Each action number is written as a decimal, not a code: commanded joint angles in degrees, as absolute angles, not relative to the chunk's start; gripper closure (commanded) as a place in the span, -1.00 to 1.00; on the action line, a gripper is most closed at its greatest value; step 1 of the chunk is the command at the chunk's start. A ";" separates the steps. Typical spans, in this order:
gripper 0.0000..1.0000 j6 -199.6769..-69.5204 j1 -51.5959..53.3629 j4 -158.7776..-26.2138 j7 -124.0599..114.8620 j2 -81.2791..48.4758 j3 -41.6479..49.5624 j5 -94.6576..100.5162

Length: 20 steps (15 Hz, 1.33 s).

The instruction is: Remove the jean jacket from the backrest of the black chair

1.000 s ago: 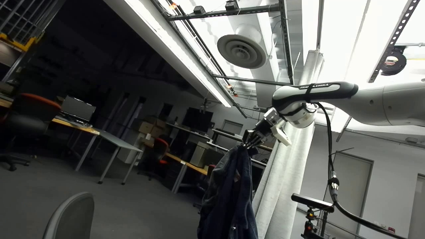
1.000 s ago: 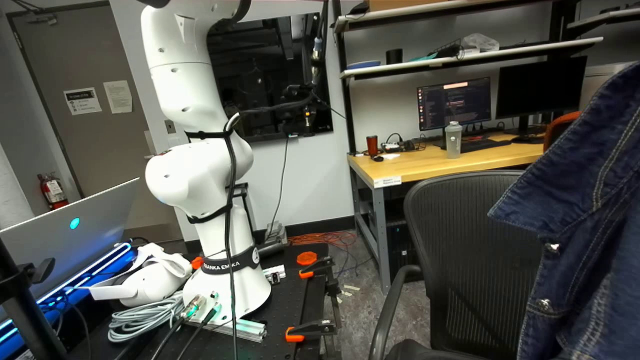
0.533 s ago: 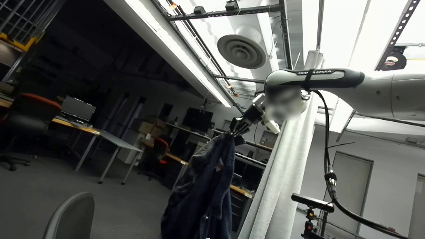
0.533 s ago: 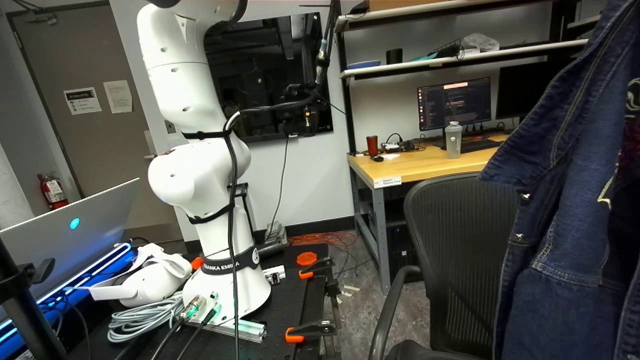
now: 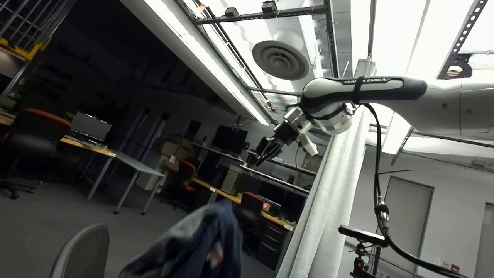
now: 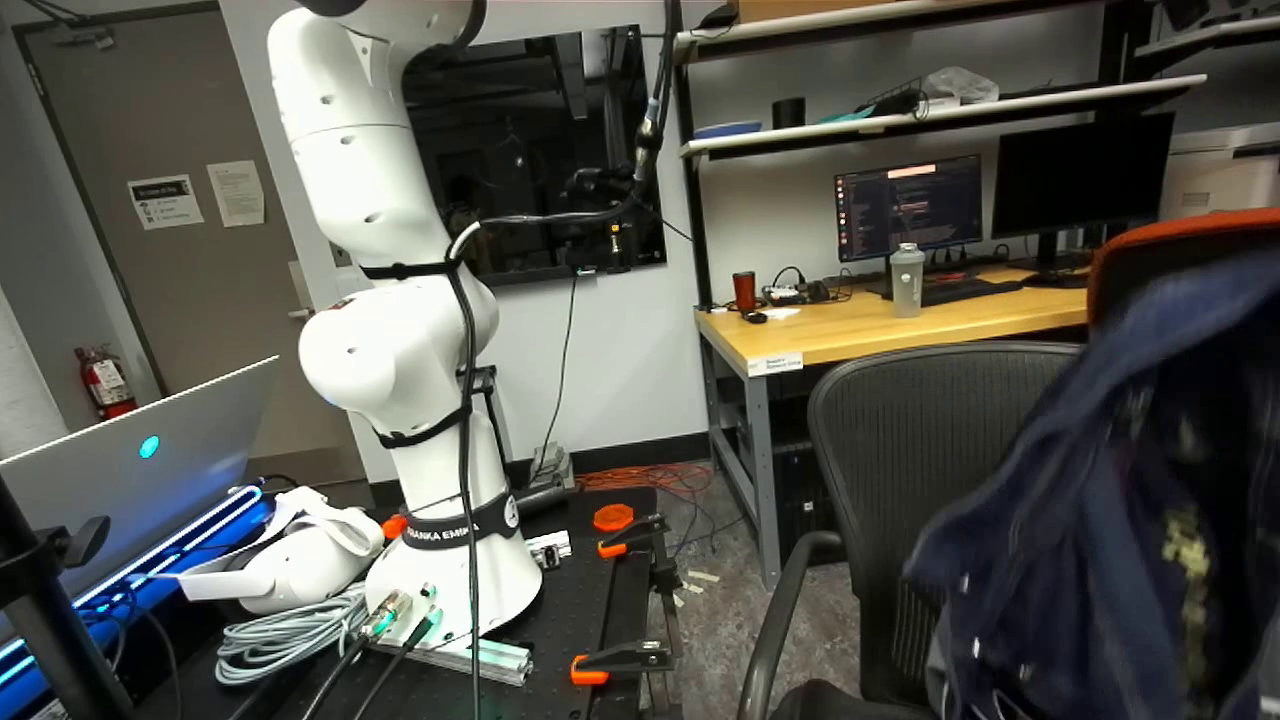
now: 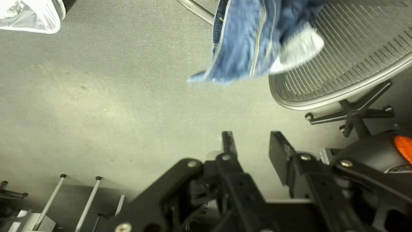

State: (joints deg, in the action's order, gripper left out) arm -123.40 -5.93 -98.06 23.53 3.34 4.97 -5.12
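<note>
Pincer (image 7: 251,141) parted; jean jacket (image 5: 204,239) blurred, below and separate from it, near black chair (image 6: 930,460).

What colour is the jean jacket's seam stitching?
Pale cream stitching on the blue jean jacket; it shows best in the wrist view.

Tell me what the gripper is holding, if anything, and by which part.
Nothing is held: the gripper is open, and in an exterior view the jacket is below it, with a clear gap between.

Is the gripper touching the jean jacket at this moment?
Apart: in the wrist view, bare floor shows between the open gripper and the jean jacket.
</note>
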 commanded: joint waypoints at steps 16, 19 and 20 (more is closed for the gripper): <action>-1.00 -135.42 0.31 -117.40 9.45 3.89 -1.40 4.58; -1.00 -138.94 0.61 -122.08 2.93 3.17 -2.17 10.14; -1.00 -139.77 0.60 -123.20 1.29 3.03 -2.19 11.71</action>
